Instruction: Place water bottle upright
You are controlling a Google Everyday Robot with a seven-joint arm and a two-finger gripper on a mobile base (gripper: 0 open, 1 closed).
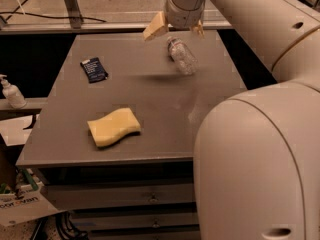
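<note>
A white pump bottle (10, 91) stands on a ledge left of the grey table (150, 109), which carries a dark packet (94, 69) at far left and a yellow sponge (114, 126) nearer the front. The water bottle (182, 58) sits tilted toward the far right, cap end just beneath the gripper (174, 31). The open claw does not grip it; whether the bottle touches the tabletop cannot be told. The robot's body (250, 159) hides the table's near right corner.

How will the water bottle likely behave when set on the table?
Tilted beneath the open gripper at the table's far side, the water bottle looks empty, so probably light. Its round body would likely roll if laid down; being narrow, it may tip.
</note>
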